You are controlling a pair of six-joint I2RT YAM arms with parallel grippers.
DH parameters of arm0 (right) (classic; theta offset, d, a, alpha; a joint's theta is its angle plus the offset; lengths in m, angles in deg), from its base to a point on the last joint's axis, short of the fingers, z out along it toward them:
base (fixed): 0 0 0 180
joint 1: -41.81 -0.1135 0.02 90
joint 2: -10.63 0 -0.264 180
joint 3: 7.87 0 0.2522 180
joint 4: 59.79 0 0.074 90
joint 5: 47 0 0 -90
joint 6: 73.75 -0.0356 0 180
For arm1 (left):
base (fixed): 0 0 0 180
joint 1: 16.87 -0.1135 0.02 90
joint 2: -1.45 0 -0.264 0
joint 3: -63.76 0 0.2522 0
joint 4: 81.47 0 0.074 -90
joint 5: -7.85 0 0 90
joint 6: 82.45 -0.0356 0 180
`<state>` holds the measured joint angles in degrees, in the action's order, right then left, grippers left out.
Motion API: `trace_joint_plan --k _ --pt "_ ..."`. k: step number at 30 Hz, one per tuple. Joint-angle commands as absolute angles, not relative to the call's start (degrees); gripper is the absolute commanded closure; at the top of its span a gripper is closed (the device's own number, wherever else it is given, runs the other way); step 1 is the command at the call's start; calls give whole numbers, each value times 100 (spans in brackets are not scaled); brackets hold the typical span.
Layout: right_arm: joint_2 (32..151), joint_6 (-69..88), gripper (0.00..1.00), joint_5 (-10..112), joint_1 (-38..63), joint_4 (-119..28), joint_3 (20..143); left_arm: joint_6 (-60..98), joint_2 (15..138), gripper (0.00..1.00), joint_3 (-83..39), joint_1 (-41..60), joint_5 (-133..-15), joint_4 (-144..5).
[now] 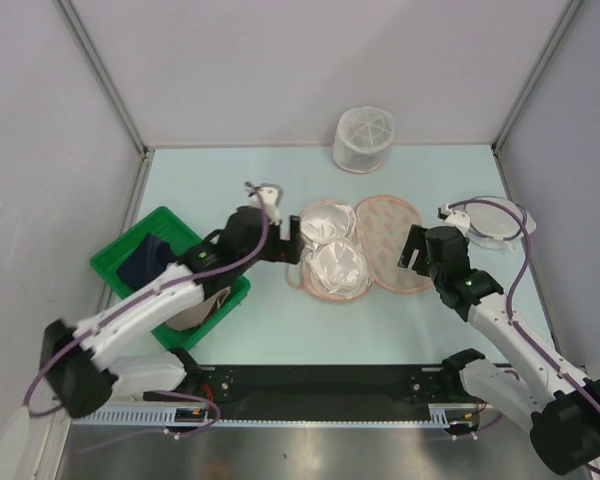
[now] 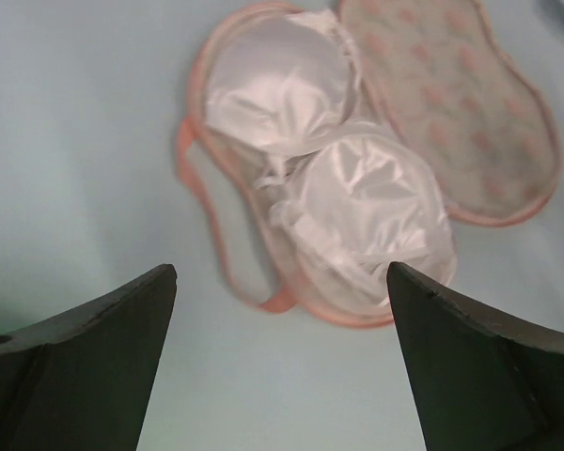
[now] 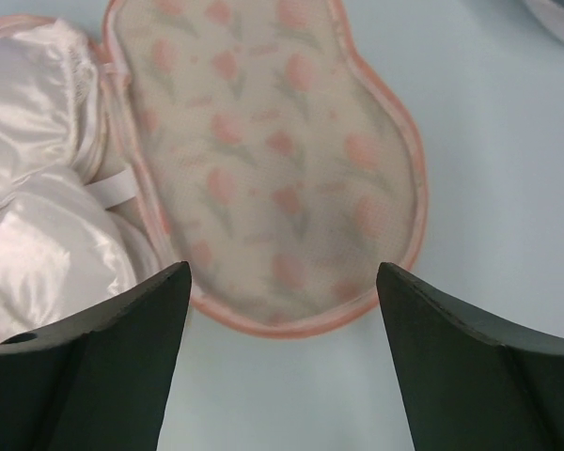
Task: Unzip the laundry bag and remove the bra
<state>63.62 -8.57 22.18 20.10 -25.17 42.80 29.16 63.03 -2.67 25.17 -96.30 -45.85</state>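
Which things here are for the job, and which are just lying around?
For the job:
- laundry bag, lying open
- bra, inside the bag
- left gripper and right gripper, both open

Just lying about:
- mesh cylinder
- mesh disc
- green bin with a dark cloth and a tan cloth

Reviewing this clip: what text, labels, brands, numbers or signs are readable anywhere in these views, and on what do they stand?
No readable text in any view.
laundry bag, open flap: small pink marks between the printed flowers might be words, but they are too blurred to read.
bra, green bin, white mesh cylinder: no lettering visible.
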Motion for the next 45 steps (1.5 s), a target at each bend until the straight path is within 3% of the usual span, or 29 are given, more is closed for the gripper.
trace_joint_plan --k 1,13,35,38,45 --pt "6003 -880 14 2928 2045 -2678 4324 3269 7860 1 -1090 2891 -9201 -5723" --pt "4860 -687 7 2779 2081 -1826 4421 2794 10813 0 -3341 3173 -9164 -5234" --pt "4605 -608 5 3043 2107 -2080 4070 3049 12054 0 -3763 2962 -9076 -5154" --pt "4666 -599 5 3069 2116 -2124 4070 3049 12116 4 -3711 2962 -9217 -5172" --pt "4746 -573 5 3078 2125 -2203 4043 3032 12020 53 -3527 2962 -9200 -5216"
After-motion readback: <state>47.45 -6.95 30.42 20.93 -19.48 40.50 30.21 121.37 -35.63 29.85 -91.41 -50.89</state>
